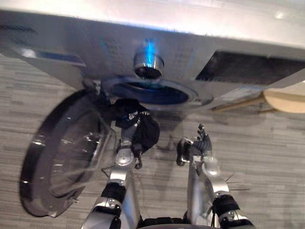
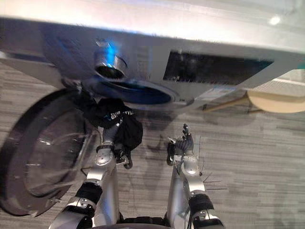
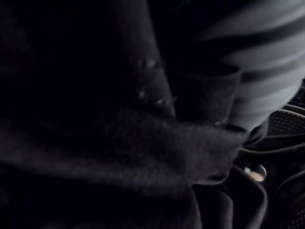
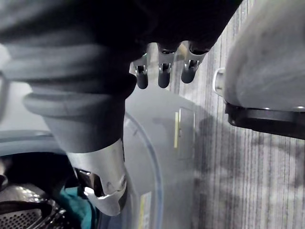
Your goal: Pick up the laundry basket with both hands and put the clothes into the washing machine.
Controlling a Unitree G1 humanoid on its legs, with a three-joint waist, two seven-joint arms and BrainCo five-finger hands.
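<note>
The washing machine's round drum mouth (image 1: 152, 93) faces me, and its glass door (image 1: 66, 152) is swung wide to the left. My left hand (image 1: 127, 143) is raised just below the mouth, shut on a black garment (image 1: 140, 126) that bunches over it and hangs down. The same black cloth (image 3: 119, 143) lies right against the left wrist camera. To its right, my right hand (image 1: 199, 143) is held up, open and holding nothing, with straight fingers (image 4: 163, 76). Teal cloth (image 4: 76, 202) lies inside the drum.
A silver knob (image 1: 148, 64) sticks out above the drum mouth, with a dark panel (image 1: 252, 67) to its right. A round wooden stool (image 1: 286, 100) stands at the far right. The floor is grey striped carpet (image 1: 267, 157).
</note>
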